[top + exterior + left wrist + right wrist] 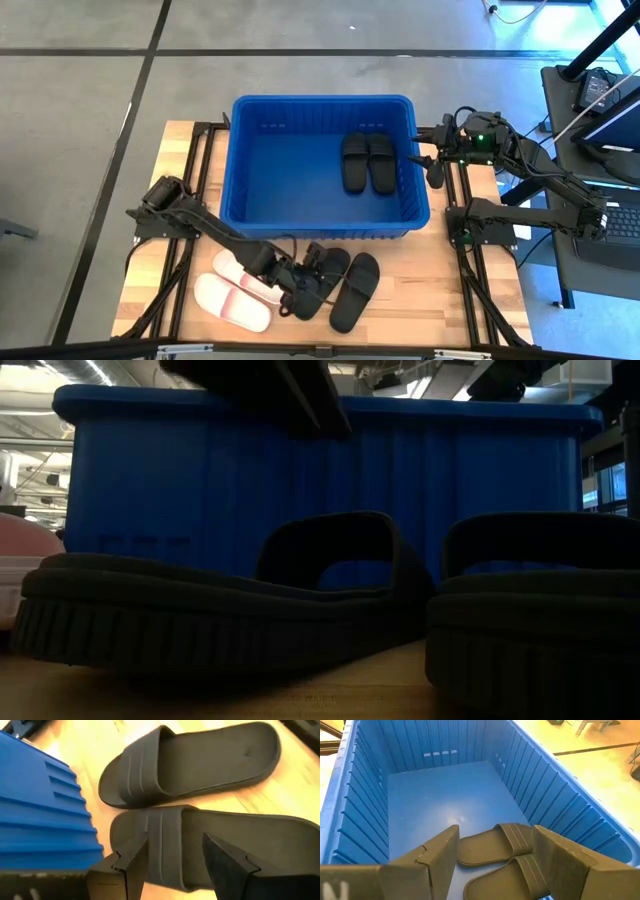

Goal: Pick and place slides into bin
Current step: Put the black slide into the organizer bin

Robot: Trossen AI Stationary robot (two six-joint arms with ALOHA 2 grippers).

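Slides are the matter in hand: two black ones [367, 161] already lie side by side in the right part of the blue bin [240, 160], while two more black ones and a pale pair [232, 302] are left on the wooden table [420, 300] at its near edge. The left gripper [308, 290] is held low over the left of the two black slides [210, 845] on the table, its fingers spread apart to either side of the wide strap, nothing being clamped yet. The other black slide [355, 291] lies just beside it on the right, apparently touching, so the fingers are best kept to the strap of the chosen one alone. A good grasp would be made across the strap near its middle, since the sole is wide and soft and would likely tip if it were pinched at one end. A lift well clear of the bin's near rim is then called for. The right gripper [433, 160] waits over the bin's right rim, its fingers apart and empty
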